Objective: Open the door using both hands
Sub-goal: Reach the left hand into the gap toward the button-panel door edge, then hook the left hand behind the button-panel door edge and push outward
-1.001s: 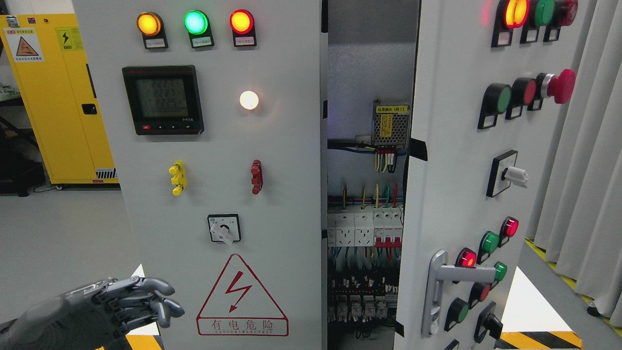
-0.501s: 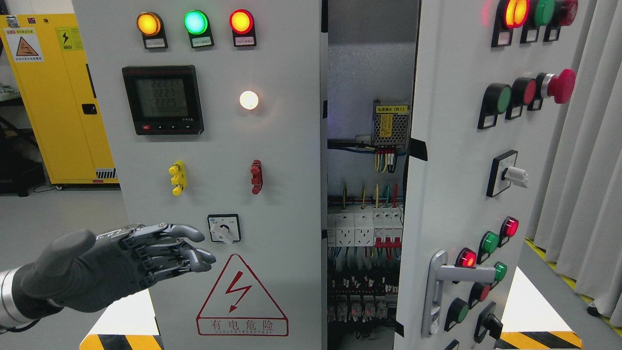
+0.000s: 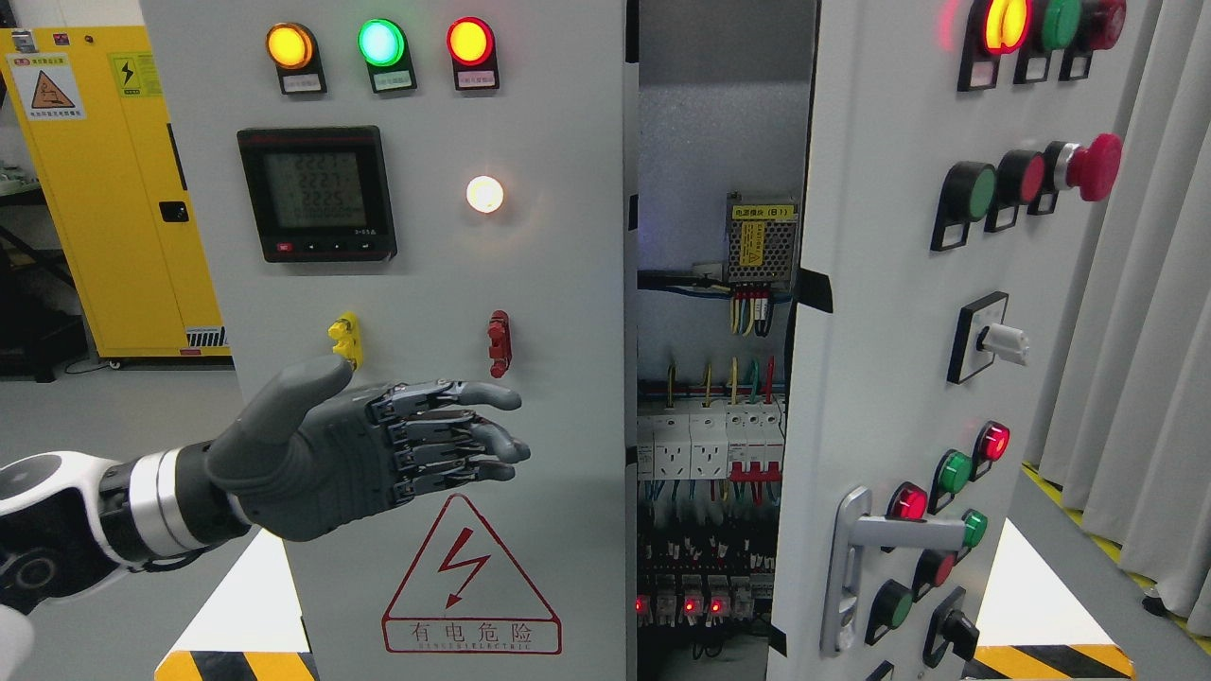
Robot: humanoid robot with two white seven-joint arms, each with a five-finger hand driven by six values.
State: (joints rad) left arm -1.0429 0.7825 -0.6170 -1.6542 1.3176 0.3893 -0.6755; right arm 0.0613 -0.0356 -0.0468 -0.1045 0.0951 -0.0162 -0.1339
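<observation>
Fingers [image 3: 473, 426] stretched flat and loose, nothing held, on the left hand [image 3: 369, 449] in front of the left door [image 3: 568, 284]. Right door [image 3: 880, 284] is already swung out. Looks like the reach step; next it probably needs to hook the right door's free edge.

On the left door [image 3: 549, 284], the digital meter [image 3: 316, 193] shows three rows of digits, roughly 222.1, 222.1 and 222.5. Well below it, a red-edged triangle sign [image 3: 471, 579] with a lightning bolt reads 有电危险. Right of the meter, inside the cabinet, a yellow label on the power supply [image 3: 760, 241] reads (B1); its other characters are too small to read.
</observation>
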